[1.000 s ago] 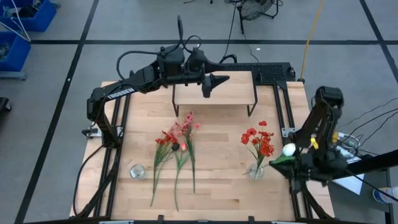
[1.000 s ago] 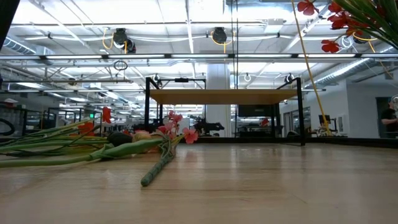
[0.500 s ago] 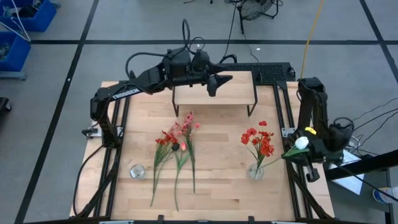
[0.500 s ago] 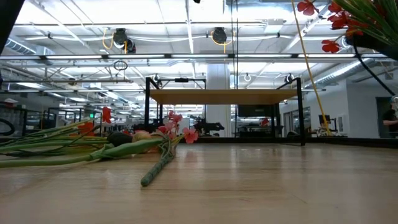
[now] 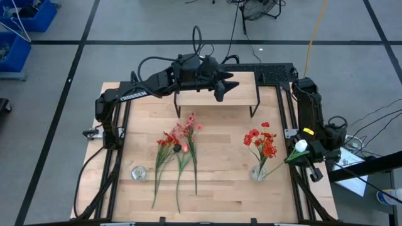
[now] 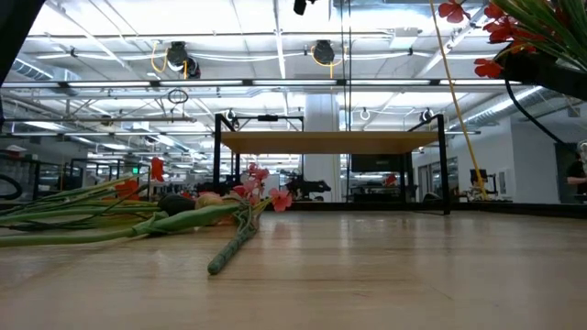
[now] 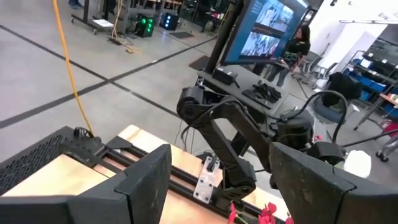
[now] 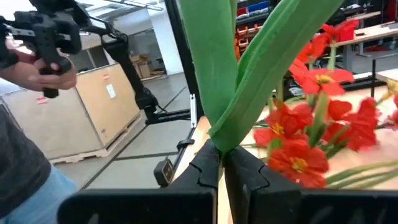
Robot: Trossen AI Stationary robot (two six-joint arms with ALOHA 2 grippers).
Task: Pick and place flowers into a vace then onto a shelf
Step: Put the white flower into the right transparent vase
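Note:
My right gripper [image 5: 307,153] is over the table's right side, shut on a white-bud flower [image 5: 301,145]. That flower's green stem [image 5: 280,163] slants toward a small glass vase [image 5: 259,173], which holds red flowers [image 5: 262,143]. More flowers [image 5: 179,150] lie flat on the tabletop at left centre, also seen as flowers [image 6: 183,213] in the low view. The shelf [image 5: 217,94] stands at the far side on its black legs. My left gripper [image 5: 225,85] hovers open over the shelf's right part and touches nothing; the left wrist view shows its gripper [image 7: 221,186] with the fingers wide apart. My right gripper pinches the white-bud flower between its two shut fingers by the green stem and leaf [image 8: 222,134], a short way below the bud. The flower is lifted clear of the table. Its stem slants down from the gripper toward the vase.
A second small glass vase [image 5: 139,172] stands near the table's near left. Black frame rails [image 5: 286,119] run along both table sides. A person's hand [image 8: 46,62] holding a device shows beyond the table in the right wrist view.
My left gripper has moved toward the table's right along the shelf. My right arm has swung toward the far edge and turned, carrying the white-bud flower with it. The bud is now a little farther right and farther back, with its stem pointing at the vase.

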